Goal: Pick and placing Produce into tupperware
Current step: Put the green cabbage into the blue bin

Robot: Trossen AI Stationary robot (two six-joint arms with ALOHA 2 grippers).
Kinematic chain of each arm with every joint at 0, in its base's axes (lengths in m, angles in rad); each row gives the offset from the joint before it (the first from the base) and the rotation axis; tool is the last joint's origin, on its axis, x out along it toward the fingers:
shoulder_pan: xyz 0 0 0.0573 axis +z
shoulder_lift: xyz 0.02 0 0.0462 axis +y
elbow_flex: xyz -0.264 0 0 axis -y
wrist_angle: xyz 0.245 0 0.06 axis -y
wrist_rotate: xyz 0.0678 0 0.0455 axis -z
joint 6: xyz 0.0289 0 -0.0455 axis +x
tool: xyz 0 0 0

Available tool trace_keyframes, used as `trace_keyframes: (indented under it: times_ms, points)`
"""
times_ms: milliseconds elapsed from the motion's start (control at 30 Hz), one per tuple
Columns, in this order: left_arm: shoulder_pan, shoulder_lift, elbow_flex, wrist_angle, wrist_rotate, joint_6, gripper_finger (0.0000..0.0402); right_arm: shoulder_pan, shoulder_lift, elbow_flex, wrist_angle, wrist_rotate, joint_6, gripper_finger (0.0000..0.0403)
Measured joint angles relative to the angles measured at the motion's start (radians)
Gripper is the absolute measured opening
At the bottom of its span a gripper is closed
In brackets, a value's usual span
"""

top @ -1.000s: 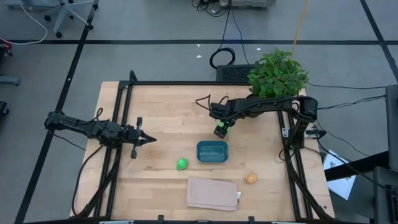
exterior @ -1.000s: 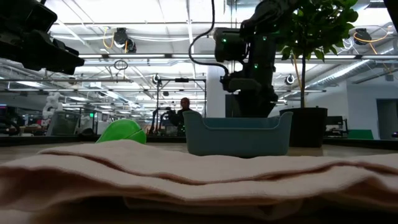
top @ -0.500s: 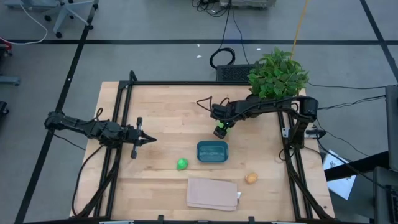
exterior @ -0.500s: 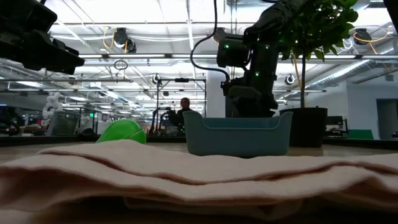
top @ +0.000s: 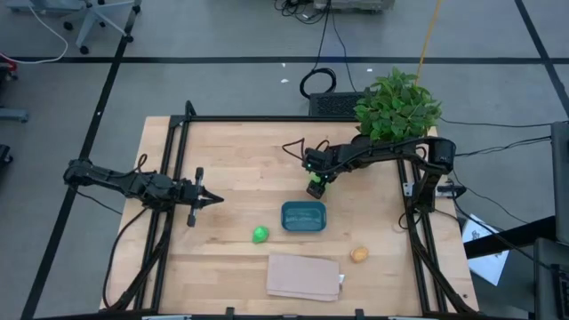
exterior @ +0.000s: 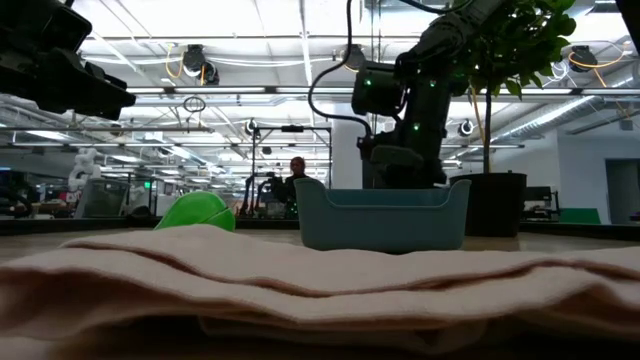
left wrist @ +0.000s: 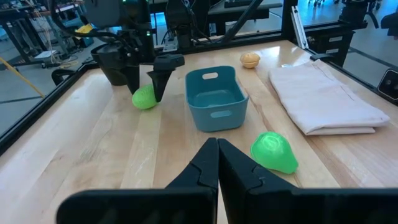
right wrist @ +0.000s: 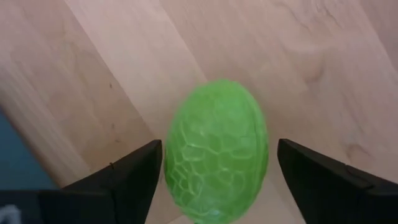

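Observation:
The pale yellow-green fruit (right wrist: 216, 134) lies on the table just beyond the far wall of the teal container (top: 303, 216). My right gripper (right wrist: 219, 163) points down over it, open, with one finger on each side; I see no touch. The left wrist view shows the same fruit (left wrist: 144, 98) between those fingers. The bright green fruit (top: 260, 235) lies left of the container. The orange fruit (top: 358, 255) lies to its near right. My left gripper (top: 216, 199) is shut and hovers over the table's left half.
A folded beige cloth (top: 305, 276) lies by the near edge, in front of the container. A leafy potted plant (top: 396, 107) stands at the far right corner, behind my right arm. Bare wood lies between my left gripper and the fruits.
My right gripper has sunk a little lower over the pale yellow-green fruit, behind the container, with its wrist edging slightly toward the table's right. The fruits, container and left arm have stayed put.

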Motion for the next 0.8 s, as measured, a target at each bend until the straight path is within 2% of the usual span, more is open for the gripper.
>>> trace_keyframes:
  times_ms: [267, 367, 800]
  points:
    - [0.000, 0.000, 0.000, 0.000, 0.000, -0.002, 0.0003, 0.001, 0.000, 0.000, 0.010, 0.000, -0.007, 0.0205]
    - [0.000, 0.000, 0.000, 0.000, 0.000, -0.002, 0.0003, 0.001, -0.002, 0.002, 0.014, -0.001, -0.008, 0.0185]
    - [0.000, 0.000, 0.000, 0.000, 0.000, -0.004, 0.0003, 0.002, 0.001, 0.040, 0.000, -0.001, -0.033, 0.0186]
